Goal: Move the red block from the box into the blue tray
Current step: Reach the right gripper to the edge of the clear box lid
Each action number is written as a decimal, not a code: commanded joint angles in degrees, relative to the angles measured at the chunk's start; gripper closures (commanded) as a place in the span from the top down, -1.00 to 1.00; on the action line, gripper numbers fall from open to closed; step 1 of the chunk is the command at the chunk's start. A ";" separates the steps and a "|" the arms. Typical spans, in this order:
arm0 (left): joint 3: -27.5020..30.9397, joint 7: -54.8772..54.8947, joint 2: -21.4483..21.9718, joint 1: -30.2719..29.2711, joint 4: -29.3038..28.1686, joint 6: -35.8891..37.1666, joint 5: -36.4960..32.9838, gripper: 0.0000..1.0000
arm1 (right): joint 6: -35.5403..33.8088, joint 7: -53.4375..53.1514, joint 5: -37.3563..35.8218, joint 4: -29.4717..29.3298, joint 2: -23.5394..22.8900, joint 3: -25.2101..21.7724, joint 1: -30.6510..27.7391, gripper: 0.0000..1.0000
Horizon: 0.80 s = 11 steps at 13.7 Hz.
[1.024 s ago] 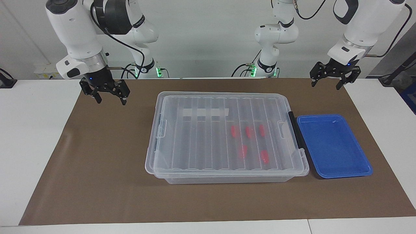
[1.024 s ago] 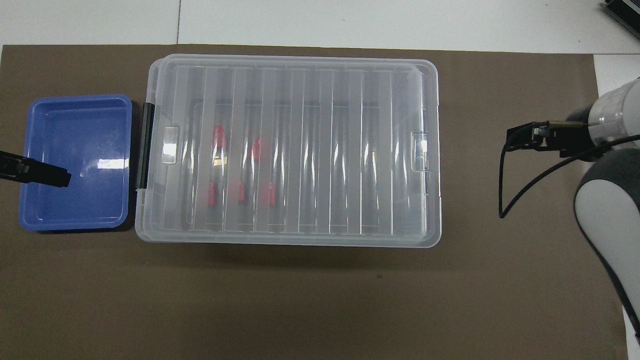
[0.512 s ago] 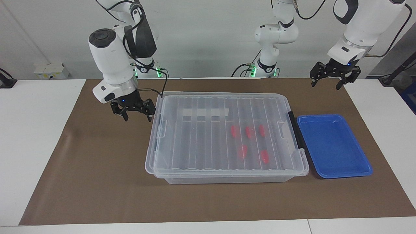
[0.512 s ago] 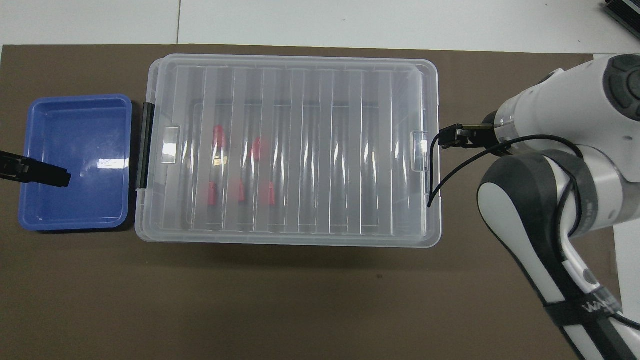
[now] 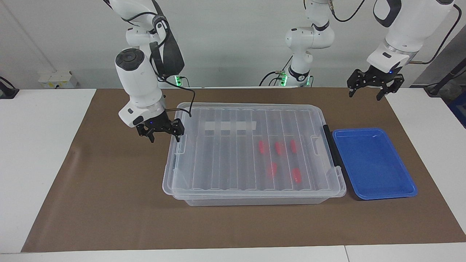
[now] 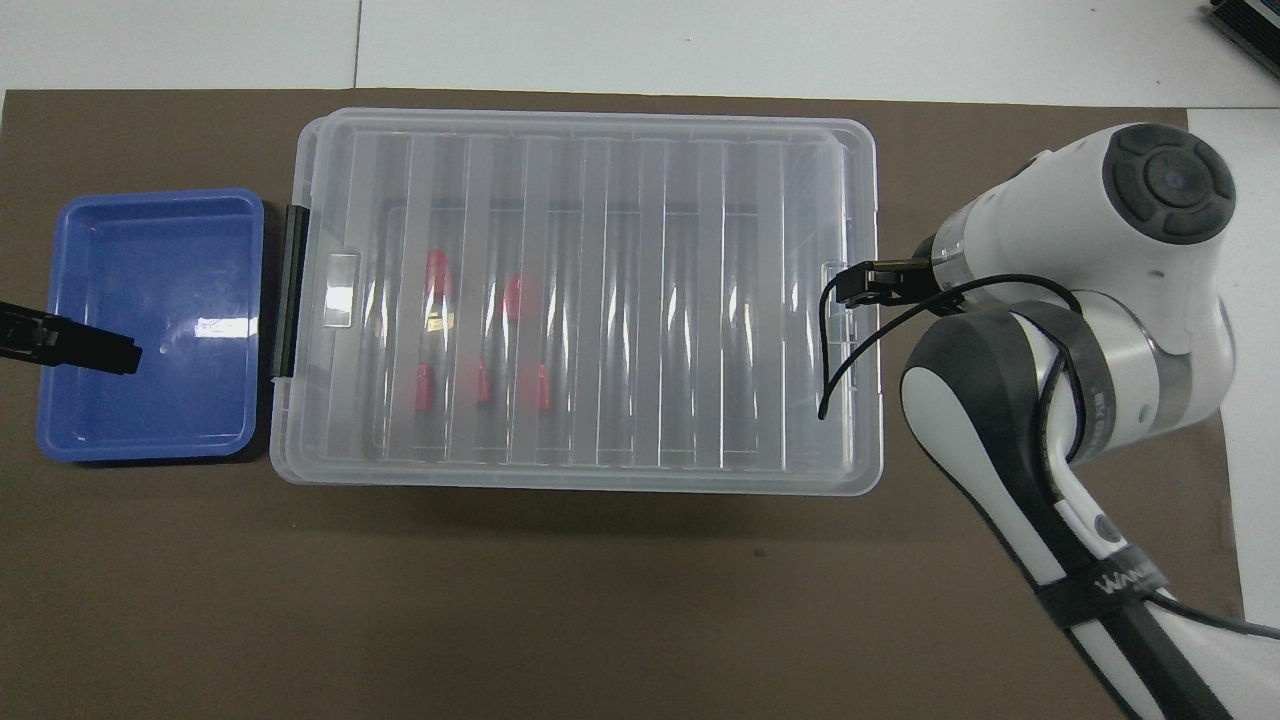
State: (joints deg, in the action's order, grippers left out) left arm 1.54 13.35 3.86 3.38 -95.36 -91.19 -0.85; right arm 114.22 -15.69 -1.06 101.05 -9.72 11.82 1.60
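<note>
Overhead view hides most of the right pincer (image 5: 162, 133) under its own white wrist housing; only a black tip at the box (image 5: 251, 153) edge shows. The left pincer (image 5: 375, 87) is cut off at the frame edge there, a dark sliver over the blue tray (image 5: 375, 163). In the facing view, five red blocks blur behind the ribbed lid, the red block (image 5: 296, 175) lying at the tray end of the closed box. The right pincer, fingers spread and empty, hangs at the box's end toward the right arm, having swung in from over the brown mat (image 5: 109, 189) on the worktop (image 5: 32, 153) during the last second. The left pincer, fingers spread, waits unmoved over the mat's corner near the tray.
</note>
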 commanded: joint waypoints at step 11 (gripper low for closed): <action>-0.40 0.45 0.89 -0.66 -0.96 0.14 -0.55 1.00 | -1.02 5.31 -2.02 1.69 0.49 -0.22 -0.54 1.00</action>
State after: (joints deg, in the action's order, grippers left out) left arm 1.54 13.35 3.86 3.38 -95.36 -91.19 -0.85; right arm 113.65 -12.68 -2.34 102.13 -9.74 11.54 1.87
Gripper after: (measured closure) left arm 0.000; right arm 0.000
